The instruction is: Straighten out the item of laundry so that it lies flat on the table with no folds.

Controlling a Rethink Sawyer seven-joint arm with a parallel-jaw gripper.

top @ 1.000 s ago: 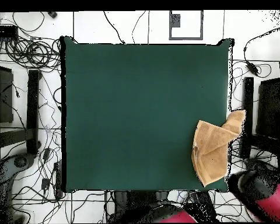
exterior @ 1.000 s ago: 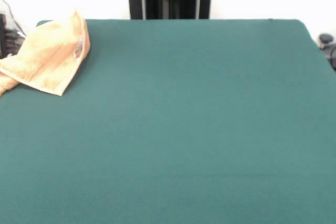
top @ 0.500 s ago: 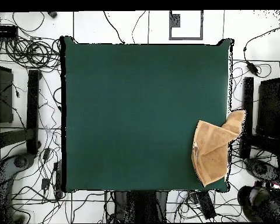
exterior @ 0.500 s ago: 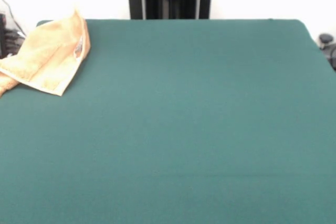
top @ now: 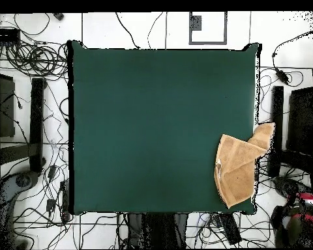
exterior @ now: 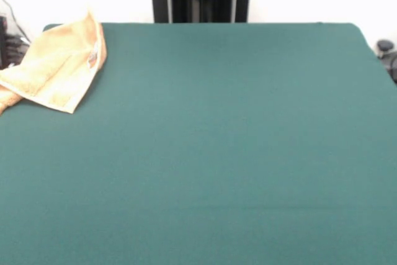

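Neither the gripper nor any arm showed in the front view, where the towel (exterior: 54,69) lay folded at a far corner of the table (exterior: 217,153), one end slipping past the side edge. Overhead, a red and black part of the robot off the table's corner was too indistinct to call the gripper, so its opening could not be told; since the towel overhung the rim, a careless tug might well have dragged it off.
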